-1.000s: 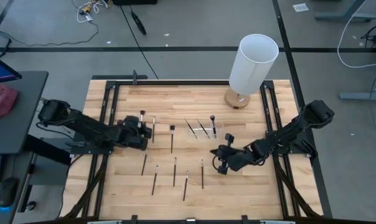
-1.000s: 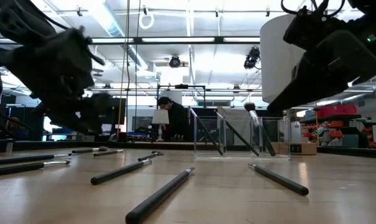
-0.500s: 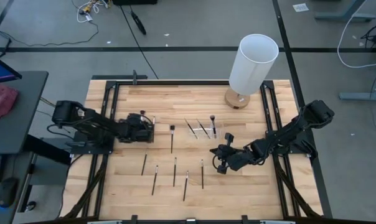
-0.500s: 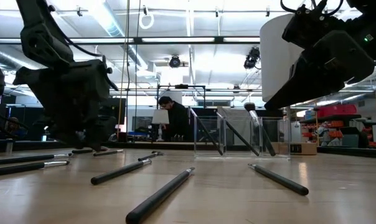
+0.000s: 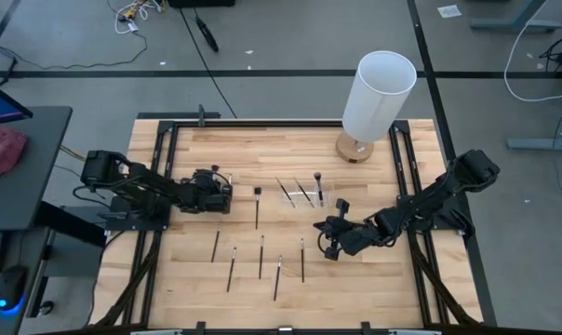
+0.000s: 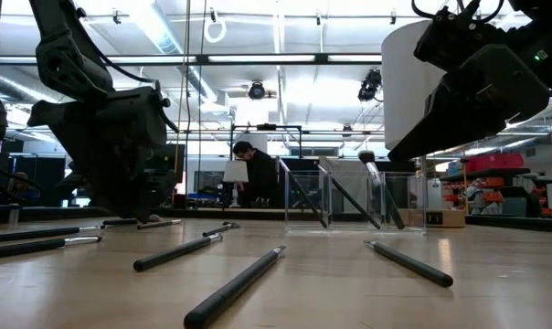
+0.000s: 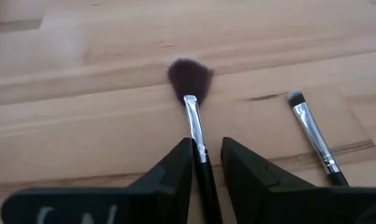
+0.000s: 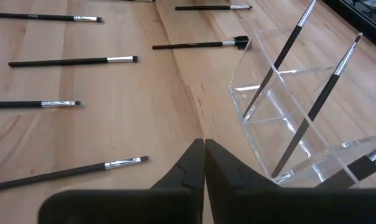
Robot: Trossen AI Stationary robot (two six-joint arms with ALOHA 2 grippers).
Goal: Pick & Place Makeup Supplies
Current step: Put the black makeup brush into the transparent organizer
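Lowered left gripper (image 7: 205, 163) jaws now close around a dark-handled, dark fluffy-tipped brush (image 7: 195, 121)

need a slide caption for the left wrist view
Left gripper closing around a dark fluffy brush on the wooden table.

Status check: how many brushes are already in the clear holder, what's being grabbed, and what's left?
Done: three brushes stand in the clear holder. In hand: the left gripper is closing around a fluffy dark-tipped brush, not lifted. Left: a slim brush beside it and six more on the table. The right gripper waits shut beside the holder.
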